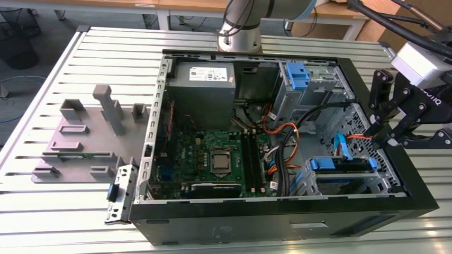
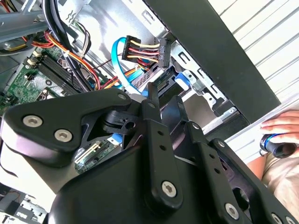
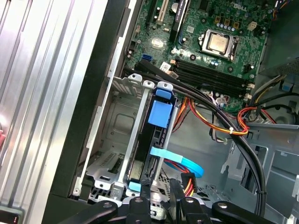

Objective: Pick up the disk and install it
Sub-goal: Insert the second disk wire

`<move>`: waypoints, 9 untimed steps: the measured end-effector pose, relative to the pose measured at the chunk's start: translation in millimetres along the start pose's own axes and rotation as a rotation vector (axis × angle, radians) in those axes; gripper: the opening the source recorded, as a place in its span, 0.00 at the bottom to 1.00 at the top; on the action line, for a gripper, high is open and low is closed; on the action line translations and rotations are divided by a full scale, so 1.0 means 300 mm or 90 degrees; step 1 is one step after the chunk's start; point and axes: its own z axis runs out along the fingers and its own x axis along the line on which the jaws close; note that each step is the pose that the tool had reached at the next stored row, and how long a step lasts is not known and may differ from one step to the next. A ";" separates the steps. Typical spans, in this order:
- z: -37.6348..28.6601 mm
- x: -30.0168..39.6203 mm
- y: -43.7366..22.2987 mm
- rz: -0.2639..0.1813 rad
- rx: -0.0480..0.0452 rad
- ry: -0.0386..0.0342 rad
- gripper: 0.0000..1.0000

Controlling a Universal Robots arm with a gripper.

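The disk (image 1: 340, 164) sits in the metal drive cage (image 1: 367, 185) at the near corner of the open computer case, on the exterior view's right. Its blue rail lies along the top. In the first wrist view the disk (image 3: 161, 114) stands slotted between the cage's silver walls, blue tab upward, with a blue data cable (image 3: 180, 163) beside it. My gripper (image 1: 387, 142) hangs just above the case's right wall, close to the cage and apart from the disk. Both wrist views look past the gripper (image 3: 160, 189) (image 2: 163, 95) into the case, and nothing shows in its grasp.
The case holds a green motherboard (image 1: 211, 159), a grey power-supply box (image 1: 201, 79), a second drive bay with a blue tab (image 1: 300, 74) and loose orange, black and blue cables (image 1: 297, 135). A grey parts fixture (image 1: 84, 137) lies left of the case. A person's hand (image 2: 280, 126) rests beside the case.
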 end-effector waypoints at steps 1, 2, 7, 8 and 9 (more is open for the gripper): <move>0.000 0.000 -0.001 -0.001 0.0000 0.0000 0.31; 0.001 0.001 -0.001 -0.005 -0.0001 0.0002 0.31; 0.004 0.001 -0.002 -0.042 -0.0012 0.0012 0.31; 0.005 0.001 -0.004 -0.047 -0.0013 0.0014 0.31; 0.006 0.002 -0.006 -0.050 -0.0014 0.0014 0.31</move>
